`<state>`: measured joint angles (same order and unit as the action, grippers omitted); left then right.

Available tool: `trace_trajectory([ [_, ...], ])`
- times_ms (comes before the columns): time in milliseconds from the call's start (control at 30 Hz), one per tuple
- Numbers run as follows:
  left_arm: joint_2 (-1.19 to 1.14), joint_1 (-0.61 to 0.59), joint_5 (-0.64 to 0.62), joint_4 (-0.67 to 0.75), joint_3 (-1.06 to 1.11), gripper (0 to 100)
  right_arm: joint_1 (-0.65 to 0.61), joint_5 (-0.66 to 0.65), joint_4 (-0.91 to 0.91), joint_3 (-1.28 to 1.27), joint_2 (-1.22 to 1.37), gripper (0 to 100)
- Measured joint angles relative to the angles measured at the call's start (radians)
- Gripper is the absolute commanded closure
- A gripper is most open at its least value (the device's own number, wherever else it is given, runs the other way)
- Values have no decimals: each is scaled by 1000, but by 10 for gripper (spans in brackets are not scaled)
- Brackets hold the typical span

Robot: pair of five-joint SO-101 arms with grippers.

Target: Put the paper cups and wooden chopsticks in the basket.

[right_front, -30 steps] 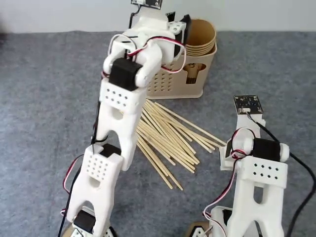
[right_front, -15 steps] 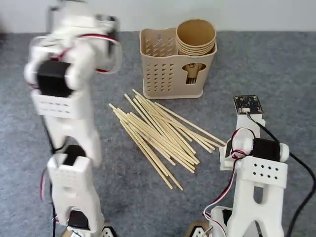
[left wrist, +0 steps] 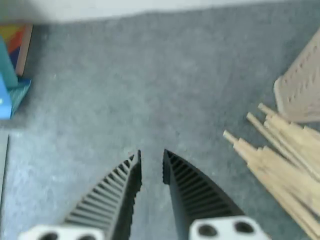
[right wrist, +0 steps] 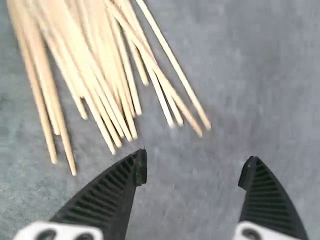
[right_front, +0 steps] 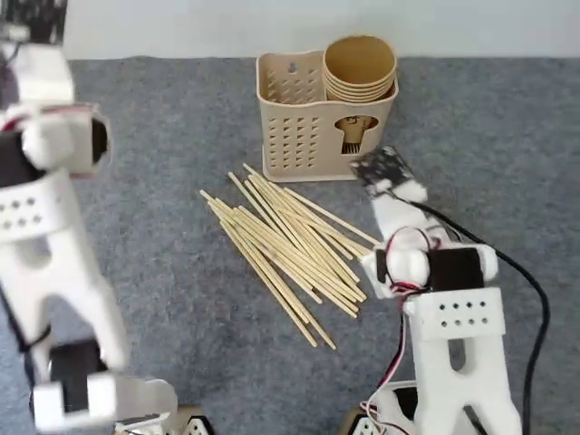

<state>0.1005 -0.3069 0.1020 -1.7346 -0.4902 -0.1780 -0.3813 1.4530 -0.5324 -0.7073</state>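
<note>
Right wrist view puts the right gripper [right wrist: 196, 160] low over the grey carpet [right wrist: 260, 75], its jaws spread wide with nothing between them. It sits just short of the near tips of the wooden chopsticks [right wrist: 100, 75], which fan away from it. That wide spread looks suited to closing around several sticks at once rather than one. In the high view the right arm [right_front: 449, 313] stands at the near edge and leans toward the pile, so it seems the one placed to work the sticks. The chopsticks [right_front: 290, 249] lie flat on the carpet as a loose, overlapping bundle between the two arms. None is in the basket yet, so that half of the job remains. The left arm [right_front: 45, 227] rises at the side, well apart from the pile. Its own camera shows the left gripper [left wrist: 151, 157] over bare carpet with only a narrow slit between its jaws, gripping nothing. The chopstick ends [left wrist: 280, 160] and a corner of the basket [left wrist: 300, 85] lie off to one side of it. Farther back, the perforated basket [right_front: 299, 145] stands upright just beyond the far ends of the sticks. The paper cups [right_front: 361, 68] are nested in a stack inside one of its compartments, so the cup part looks done.
</note>
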Motion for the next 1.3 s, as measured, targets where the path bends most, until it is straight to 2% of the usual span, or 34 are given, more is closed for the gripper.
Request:
trace_trajectory([
  [100,153,-49,17,34,221,931,-55,-6,0,94,104,690],
  [333,462,-135,37,245,715,930,-129,-12,0,344,499,690],
  [567,674,-153,66,385,1102,930,-178,-12,0,608,875,689],
  [967,922,-153,66,462,1392,930,-259,-12,0,1057,1401,689],
  [1233,984,-153,66,539,1531,930,-284,-15,0,1174,1548,690],
  [1300,985,-153,66,542,1548,930,-279,-15,0,1186,1562,723],
])
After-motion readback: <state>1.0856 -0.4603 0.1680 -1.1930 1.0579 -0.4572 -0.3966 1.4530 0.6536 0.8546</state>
